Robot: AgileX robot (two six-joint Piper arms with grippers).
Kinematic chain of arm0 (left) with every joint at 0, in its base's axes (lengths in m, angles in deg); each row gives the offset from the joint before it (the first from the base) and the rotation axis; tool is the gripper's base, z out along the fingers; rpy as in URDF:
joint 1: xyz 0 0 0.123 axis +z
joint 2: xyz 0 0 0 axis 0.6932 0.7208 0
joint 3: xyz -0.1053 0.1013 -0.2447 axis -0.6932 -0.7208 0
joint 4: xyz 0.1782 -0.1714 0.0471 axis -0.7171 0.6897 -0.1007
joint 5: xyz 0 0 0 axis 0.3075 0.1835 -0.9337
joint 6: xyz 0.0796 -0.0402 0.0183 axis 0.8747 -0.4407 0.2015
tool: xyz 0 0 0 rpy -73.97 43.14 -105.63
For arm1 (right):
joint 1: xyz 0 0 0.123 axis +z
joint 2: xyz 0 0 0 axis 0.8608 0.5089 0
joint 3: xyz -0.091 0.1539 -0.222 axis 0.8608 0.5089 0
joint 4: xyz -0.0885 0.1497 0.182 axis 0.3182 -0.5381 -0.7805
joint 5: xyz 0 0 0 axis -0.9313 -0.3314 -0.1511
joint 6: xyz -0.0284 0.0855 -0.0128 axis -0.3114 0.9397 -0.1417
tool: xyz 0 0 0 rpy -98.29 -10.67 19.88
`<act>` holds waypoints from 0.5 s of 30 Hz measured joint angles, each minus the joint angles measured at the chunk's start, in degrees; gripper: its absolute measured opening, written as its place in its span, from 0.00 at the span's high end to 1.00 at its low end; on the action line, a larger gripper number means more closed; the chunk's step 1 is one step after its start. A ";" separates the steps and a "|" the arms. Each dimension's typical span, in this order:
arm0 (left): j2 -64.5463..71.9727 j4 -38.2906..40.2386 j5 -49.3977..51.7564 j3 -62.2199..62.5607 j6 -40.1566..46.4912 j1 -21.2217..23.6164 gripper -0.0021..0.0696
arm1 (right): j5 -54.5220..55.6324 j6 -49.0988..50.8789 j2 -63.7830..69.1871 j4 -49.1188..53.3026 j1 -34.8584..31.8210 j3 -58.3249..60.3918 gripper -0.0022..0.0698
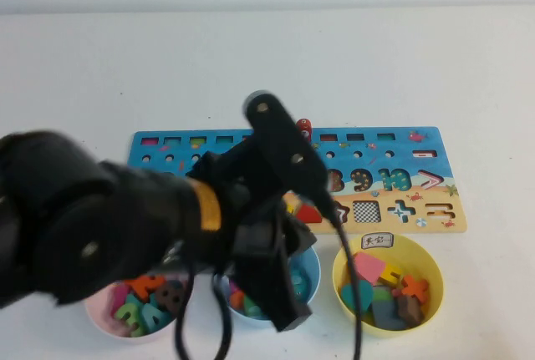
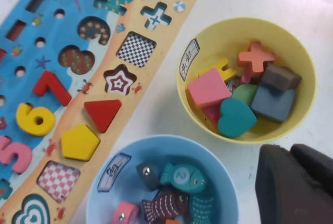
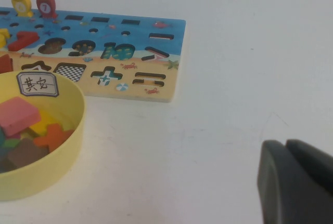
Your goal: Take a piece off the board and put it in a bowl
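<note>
The pink piece point(image 2: 209, 88) lies inside the yellow bowl point(image 2: 299, 52) on top of other blocks, also seen as the pink piece point(image 1: 368, 266) in the yellow bowl point(image 1: 426, 264). My left gripper point(image 2: 289, 150) hovers over the table just to the left of that bowl, shut with nothing in it. In the high view my left arm point(image 1: 267, 251) covers the left half of the board point(image 1: 418, 147). My right gripper point(image 3: 286, 143) is shut and empty, low over bare table to the right of the bowl point(image 3: 73, 130) and board point(image 3: 156, 52).
A light blue bowl point(image 2: 130, 148) holding fish pieces stands beside the yellow one, and a pink bowl point(image 1: 100, 318) of numbers sits further left. On the board remain a yellow pentagon point(image 2: 79, 142), a red triangle point(image 2: 102, 114) and several numbers.
</note>
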 joint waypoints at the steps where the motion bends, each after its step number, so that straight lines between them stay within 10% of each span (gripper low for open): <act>1: -2.62 0.00 -2.02 -2.80 -0.11 0.00 0.97 | 0.00 0.00 0.00 0.00 0.00 0.00 0.99; 15: -38.38 0.00 -32.62 -35.45 -5.97 0.00 0.97 | 0.00 0.00 0.00 -0.10 0.00 0.00 0.99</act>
